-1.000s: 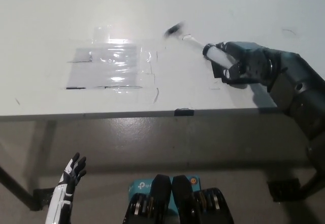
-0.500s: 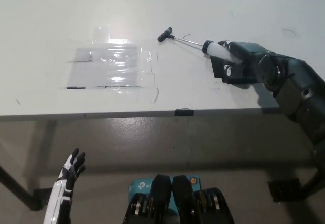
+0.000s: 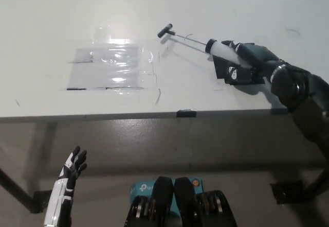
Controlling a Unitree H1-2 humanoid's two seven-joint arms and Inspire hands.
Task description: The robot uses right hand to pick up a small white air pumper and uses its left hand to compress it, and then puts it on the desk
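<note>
Right hand grips the pump over the desk's right side

The air pumper [image 3: 220, 49] has a white barrel, thin rod extended, black T-handle; right hand [image 3: 247, 62] fingers wrap its barrel above the desk [image 3: 46, 41]. Left hand [image 3: 71, 173] hangs low, fingers spread.

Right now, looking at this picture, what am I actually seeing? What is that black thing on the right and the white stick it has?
The picture comes from a camera on a humanoid robot's head, looking steeply down. The black right hand reaches over the white desk and has its fingers closed on a small white air pumper, whose thin rod with a black T-shaped handle points away to the left. A clear plastic sheet lies flat on the desk. The white left hand rests open below the desk edge.
</note>
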